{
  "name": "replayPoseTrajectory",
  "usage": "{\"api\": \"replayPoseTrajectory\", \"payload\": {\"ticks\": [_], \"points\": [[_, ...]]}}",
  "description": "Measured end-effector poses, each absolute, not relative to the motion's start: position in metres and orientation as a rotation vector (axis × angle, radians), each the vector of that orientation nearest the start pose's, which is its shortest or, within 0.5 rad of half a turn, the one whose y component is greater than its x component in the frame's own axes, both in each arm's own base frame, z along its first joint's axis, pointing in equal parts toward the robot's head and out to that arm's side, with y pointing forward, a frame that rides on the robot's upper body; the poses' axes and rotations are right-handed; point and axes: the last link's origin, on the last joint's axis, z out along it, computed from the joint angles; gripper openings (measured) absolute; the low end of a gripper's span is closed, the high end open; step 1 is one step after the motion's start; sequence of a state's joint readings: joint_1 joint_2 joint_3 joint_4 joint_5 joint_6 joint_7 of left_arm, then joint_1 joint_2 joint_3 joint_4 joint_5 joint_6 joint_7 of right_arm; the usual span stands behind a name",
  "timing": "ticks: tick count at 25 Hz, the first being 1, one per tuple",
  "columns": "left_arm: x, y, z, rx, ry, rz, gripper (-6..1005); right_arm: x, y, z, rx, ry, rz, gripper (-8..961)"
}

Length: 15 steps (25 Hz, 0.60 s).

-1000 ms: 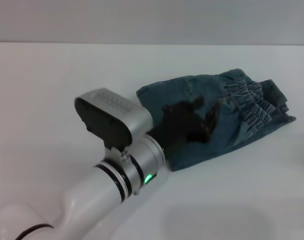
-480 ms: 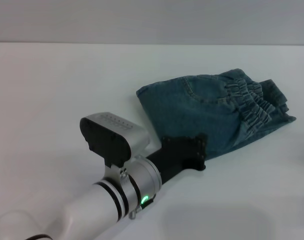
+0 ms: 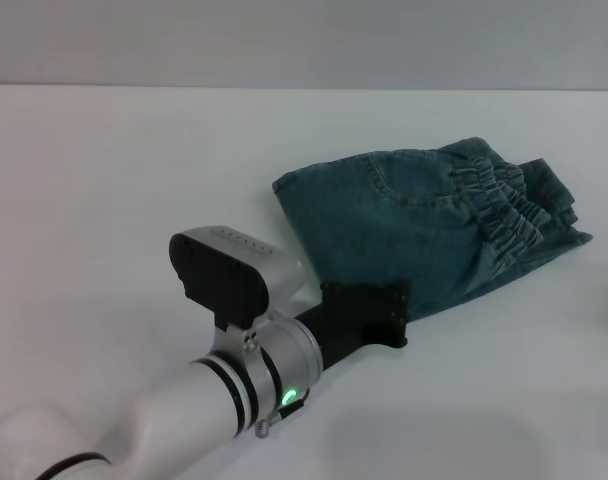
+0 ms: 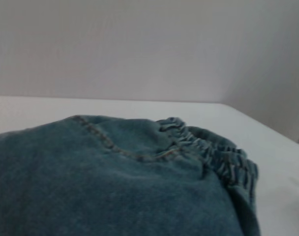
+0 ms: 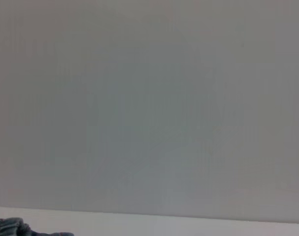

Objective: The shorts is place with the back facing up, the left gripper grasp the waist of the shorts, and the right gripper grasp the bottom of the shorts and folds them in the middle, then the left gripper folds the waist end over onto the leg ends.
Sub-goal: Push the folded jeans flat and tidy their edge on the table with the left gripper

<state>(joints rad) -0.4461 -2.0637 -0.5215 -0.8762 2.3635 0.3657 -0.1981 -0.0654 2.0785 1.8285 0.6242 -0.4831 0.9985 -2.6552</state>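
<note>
The blue denim shorts (image 3: 424, 225) lie folded into a compact bundle on the white table (image 3: 114, 170), with the gathered elastic waistband (image 3: 509, 215) on top at the bundle's right end, over the edges of the layers beneath. A curved line of stitching (image 3: 384, 185) runs across the upper layer near the middle of the bundle. The left gripper (image 3: 369, 315), a black claw on a silver-white cylindrical arm with black bands and a green light (image 3: 288, 397), sits at the near edge of the shorts, its black body overlapping that edge in the head view; whether it touches the cloth cannot be told. Whether its fingers are apart or together cannot be told either. The left wrist view looks low across the shorts (image 4: 115, 182), with the ruffled waistband (image 4: 213, 155) at the far side of the denim. The right gripper is out of sight; its wrist view shows only a scrap of the shorts (image 5: 12, 228) at the edge of the frame.
</note>
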Motion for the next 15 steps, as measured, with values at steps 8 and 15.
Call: {"api": "replayPoseTrajectory", "payload": {"ticks": [8, 15], "points": [[-0.187, 0.295, -0.173, -2.340, -0.935, -0.620, 4, 0.395, 0.235, 0.043, -1.615, 0.608, 0.540, -1], [-0.190, 0.308, -0.166, -2.300, -0.937, -0.615, 8, 0.395, 0.233, 0.043, -1.611, 0.607, 0.542, -1]]}}
